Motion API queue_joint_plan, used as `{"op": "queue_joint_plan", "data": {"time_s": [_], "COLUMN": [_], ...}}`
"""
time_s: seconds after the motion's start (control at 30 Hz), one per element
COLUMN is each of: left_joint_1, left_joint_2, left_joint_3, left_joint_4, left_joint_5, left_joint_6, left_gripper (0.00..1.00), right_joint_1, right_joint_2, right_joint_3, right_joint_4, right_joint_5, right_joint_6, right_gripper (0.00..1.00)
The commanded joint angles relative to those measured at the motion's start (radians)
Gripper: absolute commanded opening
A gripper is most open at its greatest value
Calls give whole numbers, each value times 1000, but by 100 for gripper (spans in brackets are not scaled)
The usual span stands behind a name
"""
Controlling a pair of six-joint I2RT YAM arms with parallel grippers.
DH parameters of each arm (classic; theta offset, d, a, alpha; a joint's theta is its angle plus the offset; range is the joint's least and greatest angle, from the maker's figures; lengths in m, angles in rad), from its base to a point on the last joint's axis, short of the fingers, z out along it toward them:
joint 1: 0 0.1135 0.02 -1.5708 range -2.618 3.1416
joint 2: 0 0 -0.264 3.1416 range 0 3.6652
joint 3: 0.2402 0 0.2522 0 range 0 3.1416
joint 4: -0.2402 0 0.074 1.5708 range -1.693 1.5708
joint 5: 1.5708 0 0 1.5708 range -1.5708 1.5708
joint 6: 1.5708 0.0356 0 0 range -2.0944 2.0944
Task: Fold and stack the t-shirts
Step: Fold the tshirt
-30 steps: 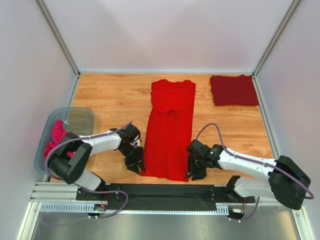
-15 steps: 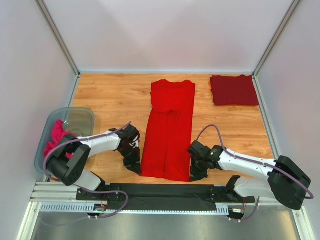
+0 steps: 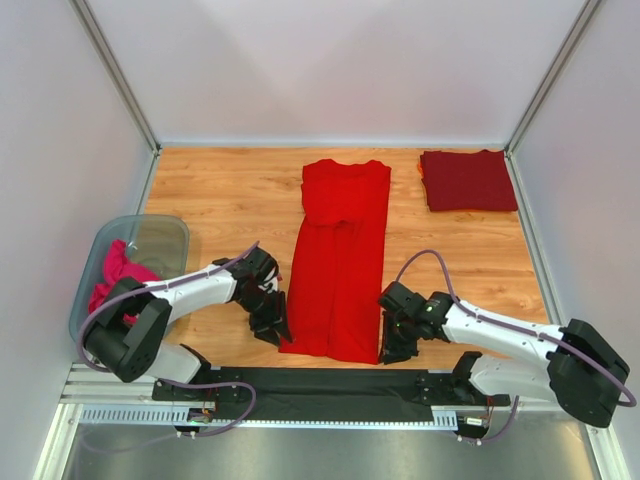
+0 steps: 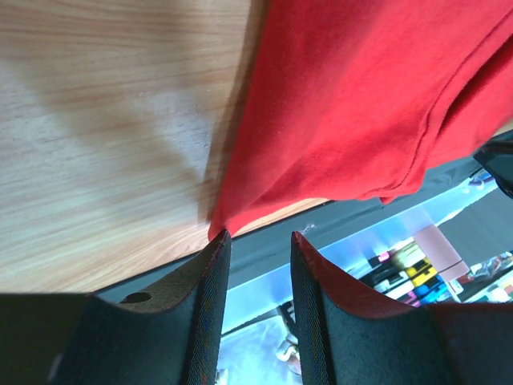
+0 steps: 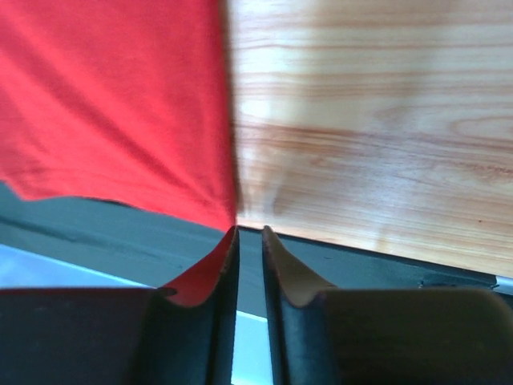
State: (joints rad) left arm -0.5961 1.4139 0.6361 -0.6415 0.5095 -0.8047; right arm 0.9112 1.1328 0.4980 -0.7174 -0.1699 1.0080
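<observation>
I judge we are in the middle of folding the bright red t-shirt (image 3: 340,260). It lies in the centre of the table (image 3: 220,200) as a long narrow strip, sides already turned in, with the collar end far and the hem at the near edge. The maroon t-shirt (image 3: 468,180) is already folded and lies at the far right corner, well apart.

The next move, I think, is to take both near corners of the hem and carry them far, so that the strip is halved. For this both grippers need a sure hold of all layers and must rise together.

The left gripper (image 3: 272,325) is low at the near left corner of the strip. Its fingers (image 4: 207,289) stand apart, and the cloth corner only touches one tip. The right gripper (image 3: 392,345) is low at the near right corner. Its fingers (image 5: 218,273) are almost pressed together, with the cloth corner just at the tips. Whether it pinches the cloth, I cannot tell. Both forearms point inward toward the shirt.
</observation>
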Motion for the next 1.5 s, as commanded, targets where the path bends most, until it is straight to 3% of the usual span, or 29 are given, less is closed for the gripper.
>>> {"op": "queue_joint_plan", "data": {"time_s": [0.0, 0.23, 0.4, 0.43, 0.6, 0.77, 0.8, 0.87, 1.2, 1.47], "left_joint_1": [-10, -11, -11, -10, -11, -11, -11, -11, -18, -14], "left_joint_2": [8, 45, 68, 69, 79, 65, 60, 50, -76, 14], "left_joint_3": [-18, -24, -30, -32, -36, -36, -36, -32, -39, 65], "left_joint_4": [32, 51, 91, 91, 74, 46, 43, 26, -17, -58], "left_joint_5": [17, 18, 34, 38, 34, 38, 43, 46, 116, 120], "left_joint_6": [-11, -8, -10, -8, -5, -10, -10, -14, -88, -62], "left_gripper": [43, 41, 34, 32, 1, 0, 0, 0, 0, 0], "right_joint_1": [0, 0, -2, -2, -2, -1, 0, 0, 5, 0], "right_joint_2": [-57, -44, 15, 22, 96, 105, 90, 68, -90, 23], "right_joint_3": [17, -1, -15, -16, -13, -15, -15, -12, -7, 126], "right_joint_4": [9, 59, 136, 145, 174, 158, 150, 119, -10, -92], "right_joint_5": [3, -9, -22, -22, -11, -14, -10, -6, -13, 30], "right_joint_6": [23, 50, 49, 46, 38, 44, 46, 49, 103, 40], "right_gripper": [22, 26, 31, 31, 30, 17, 8, 1, 0, 0]}}
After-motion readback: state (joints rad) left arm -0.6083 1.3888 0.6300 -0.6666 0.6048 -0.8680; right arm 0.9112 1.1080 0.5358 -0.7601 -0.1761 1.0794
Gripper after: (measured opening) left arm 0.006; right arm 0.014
